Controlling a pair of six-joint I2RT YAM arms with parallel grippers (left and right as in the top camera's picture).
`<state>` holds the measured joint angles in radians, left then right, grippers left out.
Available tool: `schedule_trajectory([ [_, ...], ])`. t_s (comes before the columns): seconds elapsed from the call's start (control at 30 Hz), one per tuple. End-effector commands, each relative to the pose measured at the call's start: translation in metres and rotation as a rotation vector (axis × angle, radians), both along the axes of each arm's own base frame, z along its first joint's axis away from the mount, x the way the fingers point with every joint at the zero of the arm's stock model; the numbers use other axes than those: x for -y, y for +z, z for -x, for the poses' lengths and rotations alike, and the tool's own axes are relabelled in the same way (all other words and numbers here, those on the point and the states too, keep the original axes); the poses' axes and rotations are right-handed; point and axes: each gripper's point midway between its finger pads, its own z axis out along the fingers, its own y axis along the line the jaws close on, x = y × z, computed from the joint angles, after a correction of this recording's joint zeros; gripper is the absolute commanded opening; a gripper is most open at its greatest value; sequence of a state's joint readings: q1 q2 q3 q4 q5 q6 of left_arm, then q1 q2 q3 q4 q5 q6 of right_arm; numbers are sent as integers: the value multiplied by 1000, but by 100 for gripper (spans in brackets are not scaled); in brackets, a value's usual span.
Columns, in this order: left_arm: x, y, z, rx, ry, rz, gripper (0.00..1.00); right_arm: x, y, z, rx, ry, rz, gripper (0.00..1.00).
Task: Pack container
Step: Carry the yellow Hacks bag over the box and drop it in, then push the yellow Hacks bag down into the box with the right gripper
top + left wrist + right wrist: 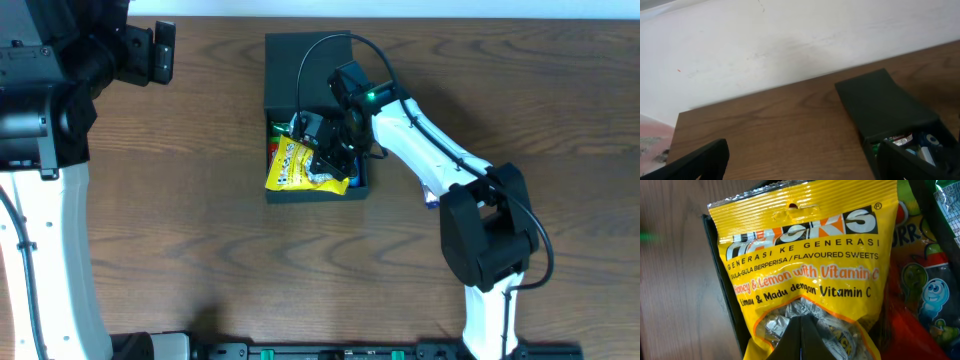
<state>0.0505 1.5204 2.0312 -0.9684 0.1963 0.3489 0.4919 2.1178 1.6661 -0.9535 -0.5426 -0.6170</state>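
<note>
Wooden table (pixel 170 220); right gripper (pixel 801 332) closed over glossy yellow sweets packet (pixel 805 265), hold unclear. I'd lay it flat in charcoal cardboard container (pixel 300 60); left gripper (pixel 805 167) spread, empty.

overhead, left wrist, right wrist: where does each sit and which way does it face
overhead: above the table, looking down at the container; left arm and right arm show.
left wrist: high at the left, facing across the table to the container; open left fingers at bottom.
right wrist: close over the yellow sweets packet; shut right fingers pinch it.
shared: container in overhead and left wrist.
</note>
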Motion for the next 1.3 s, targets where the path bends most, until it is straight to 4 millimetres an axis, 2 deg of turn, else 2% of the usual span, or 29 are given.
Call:
schedule_trajectory([
  [0.0, 0, 11, 2, 29, -13, -13, 95, 2, 0, 4, -22, -7, 27, 1],
  [0.2, 0, 11, 2, 29, -13, -13, 95, 0, 62, -14, 33, -6, 1, 1],
  [0.3, 0, 11, 2, 29, -12, -13, 95, 9, 73, -5, 12, 29, 20, 1],
  [0.47, 0, 10, 2, 28, -12, -13, 95, 25, 55, 20, -92, 49, 95, 1],
  [0.6, 0, 10, 2, 28, -12, -13, 95, 40, 27, 32, -135, 48, 178, 1],
  [0.7, 0, 10, 2, 28, -12, -13, 95, 52, 3, 27, -122, -4, 252, 1],
  [0.83, 0, 10, 2, 28, -12, -13, 95, 67, -19, 13, -69, -73, 330, 1],
  [1.03, 0, 10, 2, 26, -12, -13, 95, 68, -20, 3, -30, -95, 339, 1],
  [1.13, 0, 10, 2, 26, -12, -13, 95, 64, 2, 3, -42, -84, 327, 1],
  [1.27, 0, 10, 2, 26, -12, -13, 95, 39, 56, 2, -29, 2, 168, 1],
])
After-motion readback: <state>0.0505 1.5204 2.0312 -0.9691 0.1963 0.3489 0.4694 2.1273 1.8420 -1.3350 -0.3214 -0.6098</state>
